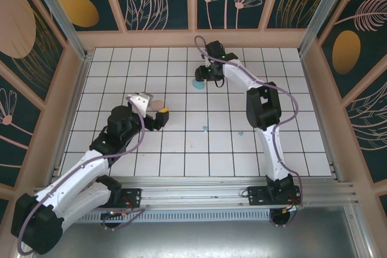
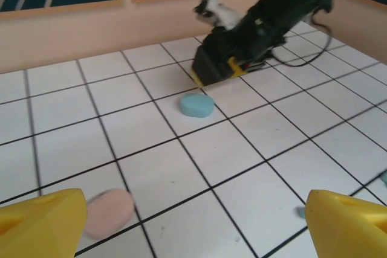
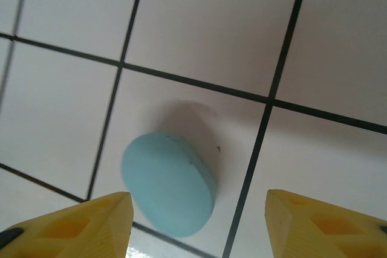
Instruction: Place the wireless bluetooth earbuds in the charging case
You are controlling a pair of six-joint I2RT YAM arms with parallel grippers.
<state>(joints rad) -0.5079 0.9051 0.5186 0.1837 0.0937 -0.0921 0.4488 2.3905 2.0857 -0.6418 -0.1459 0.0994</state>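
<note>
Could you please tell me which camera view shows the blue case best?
The right wrist view: the blue case appears large and whole. The left wrist view shows the case small and distant; the top view, a tiny speck.

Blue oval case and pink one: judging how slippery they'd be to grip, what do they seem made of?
The pale blue oval case looks like moulded plastic, smooth and matt: even colour, rounded edge, no sharp glints. The pale pink oval case is probably the same, given its similar rounded form, but it is blurred, so its finish is unclear.
</note>
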